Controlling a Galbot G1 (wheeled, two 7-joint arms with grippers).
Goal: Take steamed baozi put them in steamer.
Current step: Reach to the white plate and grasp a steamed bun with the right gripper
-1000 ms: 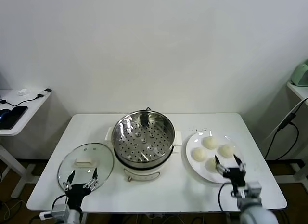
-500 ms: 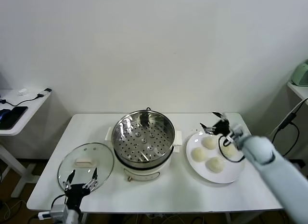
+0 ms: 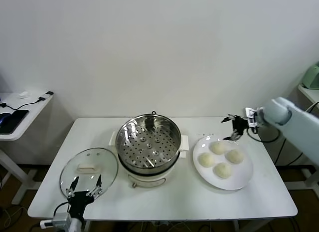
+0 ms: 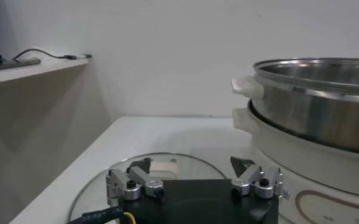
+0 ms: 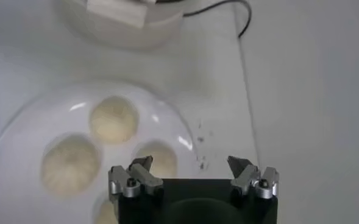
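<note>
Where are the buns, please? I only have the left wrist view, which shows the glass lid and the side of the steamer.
Observer: All four buns sit on a white plate on the steamer's right.
Operator: Is anything inside the steamer?
Observer: No, its perforated tray is bare in the head view.
Operator: My left claw is open by the lid; where is the right claw?
Observer: The right claw is open and holds nothing, raised above the plate's far edge.
</note>
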